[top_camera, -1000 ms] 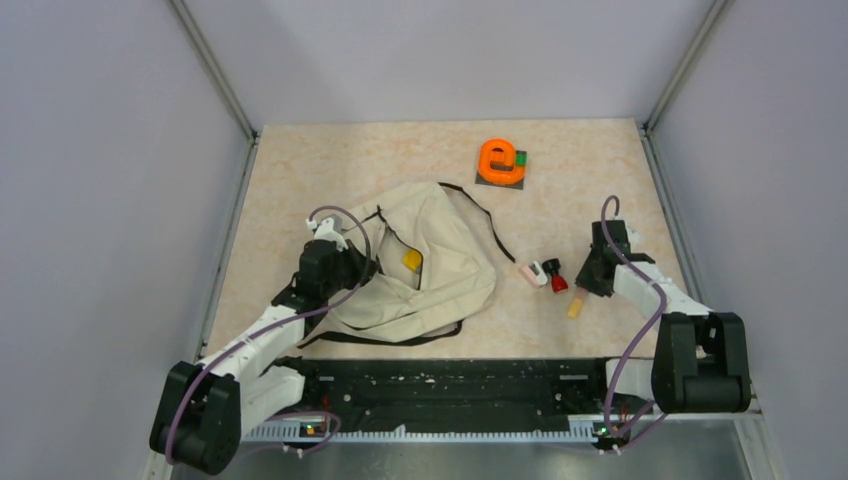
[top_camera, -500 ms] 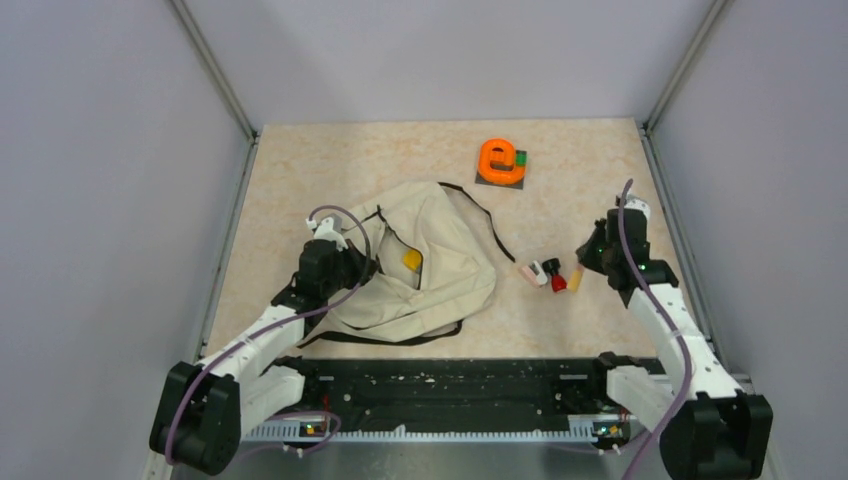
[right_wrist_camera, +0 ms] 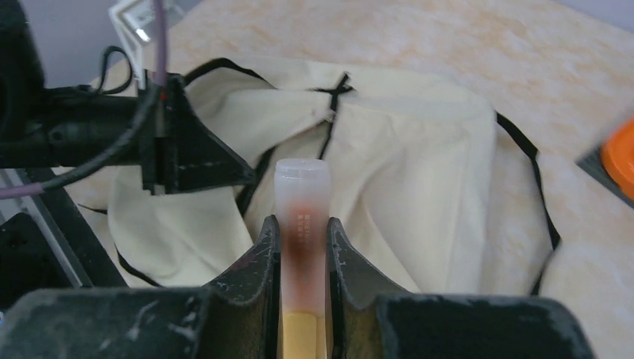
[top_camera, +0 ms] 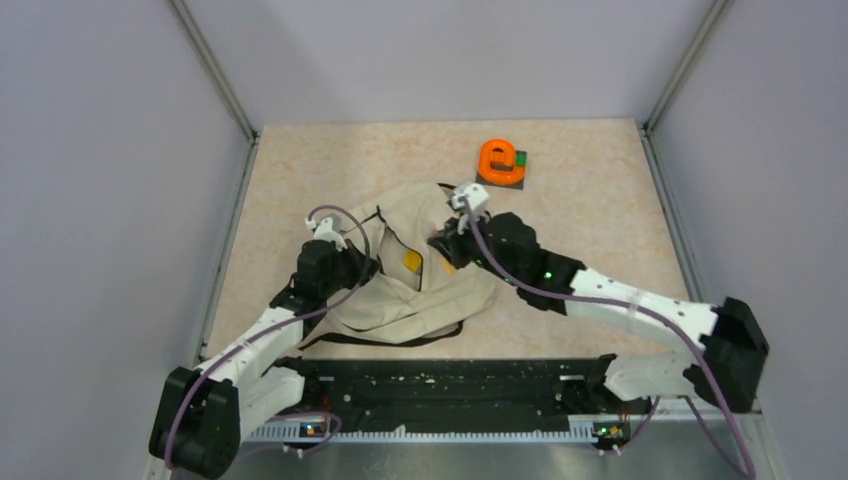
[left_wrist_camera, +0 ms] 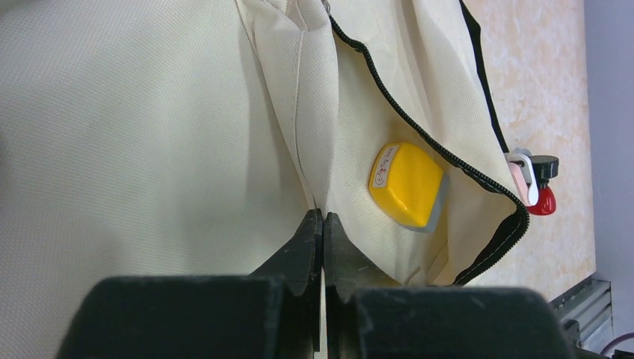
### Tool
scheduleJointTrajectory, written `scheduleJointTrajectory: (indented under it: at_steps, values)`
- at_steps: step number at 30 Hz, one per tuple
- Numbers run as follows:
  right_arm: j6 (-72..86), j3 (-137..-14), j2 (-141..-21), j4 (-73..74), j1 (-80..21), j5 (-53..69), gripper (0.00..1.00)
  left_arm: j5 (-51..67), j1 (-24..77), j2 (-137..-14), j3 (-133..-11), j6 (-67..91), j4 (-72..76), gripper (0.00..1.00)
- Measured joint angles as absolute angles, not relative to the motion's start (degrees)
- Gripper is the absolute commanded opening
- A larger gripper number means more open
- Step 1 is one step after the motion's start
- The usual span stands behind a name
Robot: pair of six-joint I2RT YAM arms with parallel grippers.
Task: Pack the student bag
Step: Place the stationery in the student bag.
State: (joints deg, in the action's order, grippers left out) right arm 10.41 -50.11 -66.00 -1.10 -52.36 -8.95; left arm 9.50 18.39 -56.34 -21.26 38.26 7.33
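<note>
Your left gripper [left_wrist_camera: 323,218] is closed tight on a fold of the bag [top_camera: 440,285], lying left of centre on the table [top_camera: 600,190]; your right gripper [right_wrist_camera: 299,224] clamps a clear-capped tube [right_wrist_camera: 301,179] over it

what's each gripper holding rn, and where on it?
Left gripper: pinching a fold of the student bag beside its zipper. Right gripper: capped stick, clamped mid-length, cap protruding.

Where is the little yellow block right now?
The yellow block lies inside the open student bag, left of the table's middle in the top view, between the left gripper pinching the bag and the right gripper holding a tube.
</note>
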Motion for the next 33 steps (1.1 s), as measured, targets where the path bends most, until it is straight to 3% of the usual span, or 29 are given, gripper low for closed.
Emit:
scheduleJointTrajectory:
  at_steps: [5,13,22,33]
  values:
    - [2.5,-55.8,-79.6,-12.2,-58.2,-8.0,0.00,9.6,18.3,-55.8,-21.3,38.9,7.3,0.00]
    - [-6.6,-59.6,-93.3,-21.4,-59.2,-5.0,0.00,9.8,18.3,-55.6,-21.3,39.1,7.3,0.00]
    - [-7.5,-63.4,-100.7,-23.6,-59.3,-3.3,0.00,9.8,18.2,-55.6,-21.3,39.2,7.3,0.00]
    - [2.9,-63.0,-103.3,-22.5,-59.6,-2.2,0.00,9.8,18.2,-55.5,-21.3,39.4,7.3,0.00]
